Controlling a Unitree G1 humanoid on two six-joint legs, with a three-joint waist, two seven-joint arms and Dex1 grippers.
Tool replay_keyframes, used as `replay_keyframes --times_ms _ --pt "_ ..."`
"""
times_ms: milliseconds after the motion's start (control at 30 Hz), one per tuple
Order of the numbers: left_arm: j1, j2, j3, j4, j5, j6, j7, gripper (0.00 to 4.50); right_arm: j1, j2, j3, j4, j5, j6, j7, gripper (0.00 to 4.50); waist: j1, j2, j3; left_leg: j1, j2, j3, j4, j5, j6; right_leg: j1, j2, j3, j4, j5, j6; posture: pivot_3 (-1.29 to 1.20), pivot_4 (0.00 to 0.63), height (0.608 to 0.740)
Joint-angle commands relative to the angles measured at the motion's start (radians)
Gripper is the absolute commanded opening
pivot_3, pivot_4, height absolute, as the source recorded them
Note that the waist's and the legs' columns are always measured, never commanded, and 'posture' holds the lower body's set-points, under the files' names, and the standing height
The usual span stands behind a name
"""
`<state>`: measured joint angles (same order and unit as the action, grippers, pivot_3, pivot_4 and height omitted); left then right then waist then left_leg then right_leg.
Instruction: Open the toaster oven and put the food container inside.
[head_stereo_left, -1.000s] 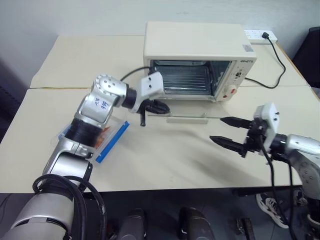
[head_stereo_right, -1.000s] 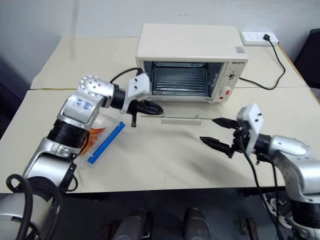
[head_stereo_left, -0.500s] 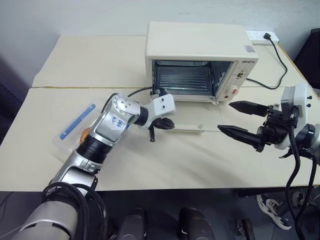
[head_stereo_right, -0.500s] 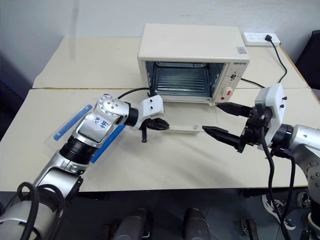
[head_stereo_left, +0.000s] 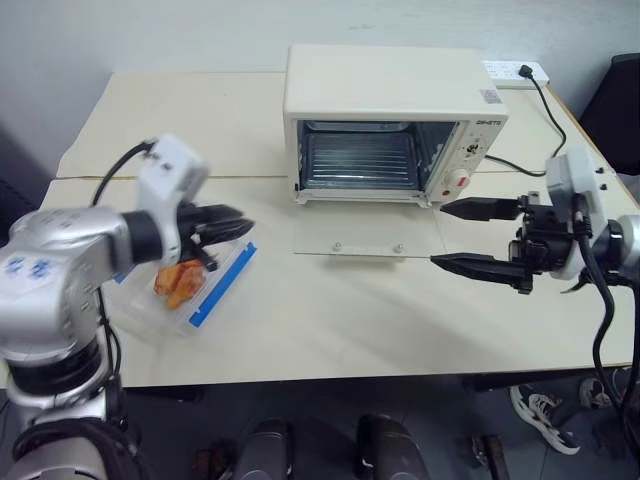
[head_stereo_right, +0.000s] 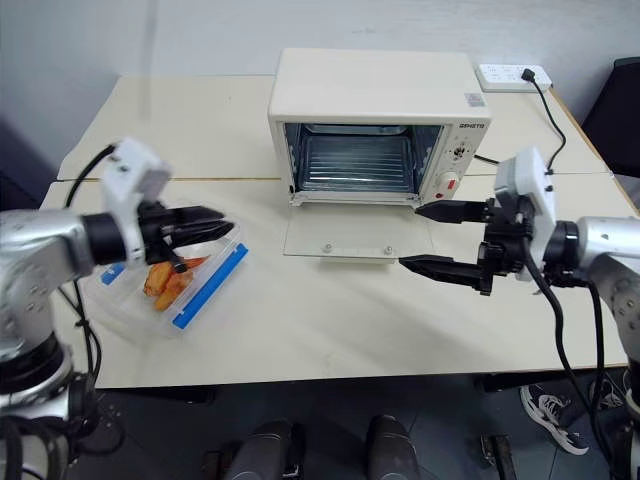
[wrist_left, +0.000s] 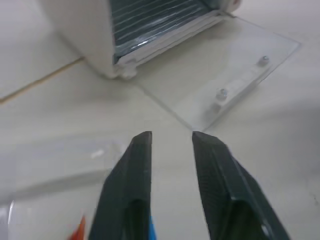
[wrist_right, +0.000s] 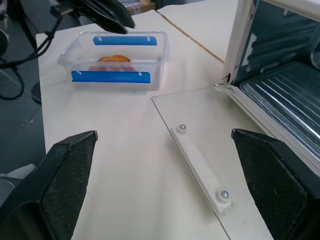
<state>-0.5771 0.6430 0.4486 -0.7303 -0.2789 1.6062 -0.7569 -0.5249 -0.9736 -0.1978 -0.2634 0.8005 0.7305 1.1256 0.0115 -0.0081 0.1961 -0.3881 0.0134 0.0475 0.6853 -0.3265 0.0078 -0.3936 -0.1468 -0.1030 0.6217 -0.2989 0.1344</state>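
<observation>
Flat clear plastic food container (head_stereo_right: 165, 287) with blue clip strips and orange food lies on the table (head_stereo_right: 330, 320), just under the left pincer (head_stereo_right: 205, 225), whose fingers stand a little apart, holding nothing. Boxy cream-white toaster oven (head_stereo_right: 375, 125) sits beyond the right pincer (head_stereo_right: 430, 238), glass door (head_stereo_right: 355, 235) flat down. Right pincer gapes wide, empty. Risks: the smooth box may slip from a narrow grip; the lowered door could snag it on entry.

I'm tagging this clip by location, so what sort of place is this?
Probably a lab or office test area, not a home kitchen: the toaster oven sits on plain cream tables pushed together, fed by a power strip, against a bare wall.
</observation>
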Motion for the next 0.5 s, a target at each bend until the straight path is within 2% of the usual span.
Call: replay_keyframes --times_ms 33,167,233,267,367,500 --pt "0.149 -0.085 0.248 -0.171 0.045 0.008 0.176 2.6 -0.102 0.007 0.053 0.073 -0.036 -0.059 0.085 4.5 0.0 0.0 0.0 0.0 0.0 -0.001 0.0 0.0 0.0 0.0 0.0 -0.001 -0.001 0.0 0.0 0.0 0.15 0.74" --pt "0.338 -0.196 0.413 -0.3 0.142 0.008 0.359 3.75 -0.185 0.046 0.112 0.15 -0.061 -0.09 0.158 4.5 0.001 -0.002 0.0 0.0 0.0 -0.002 0.0 0.0 0.0 0.001 0.0 -0.001 -0.001 0.0 0.0 0.0 0.15 0.74" --pt "0.386 -0.25 0.47 -0.317 0.158 0.008 0.423 4.29 -0.206 0.066 0.134 0.18 -0.074 -0.104 0.182 4.5 0.009 -0.003 0.0 0.0 -0.001 -0.002 0.0 0.0 0.0 0.002 0.0 -0.001 -0.001 0.0 0.0 0.0 0.15 0.74" --pt "0.396 -0.269 0.489 -0.317 0.154 0.008 0.448 4.42 -0.211 0.073 0.143 0.191 -0.082 -0.111 0.189 4.5 0.014 -0.003 -0.001 0.0 -0.001 -0.002 0.001 0.0 0.0 0.002 -0.001 -0.001 -0.001 0.0 0.0 0.0 0.15 0.74" --pt "0.343 -0.381 0.5 -0.317 0.145 0.008 0.55 4.42 -0.229 0.103 0.166 0.216 -0.103 -0.131 0.212 4.5 0.021 -0.004 -0.001 -0.001 0.0 -0.005 0.004 0.0 0.0 0.003 -0.002 -0.002 -0.001 0.0 0.0 0.0 0.15 0.74" --pt "0.241 -0.546 0.451 -0.317 0.121 0.008 0.696 4.42 -0.247 0.126 0.164 0.224 -0.103 -0.122 0.215 4.5 0.025 -0.005 -0.001 -0.002 -0.001 -0.006 0.006 0.0 0.0 0.004 -0.002 -0.002 0.0 0.0 0.0 0.0 0.15 0.74"
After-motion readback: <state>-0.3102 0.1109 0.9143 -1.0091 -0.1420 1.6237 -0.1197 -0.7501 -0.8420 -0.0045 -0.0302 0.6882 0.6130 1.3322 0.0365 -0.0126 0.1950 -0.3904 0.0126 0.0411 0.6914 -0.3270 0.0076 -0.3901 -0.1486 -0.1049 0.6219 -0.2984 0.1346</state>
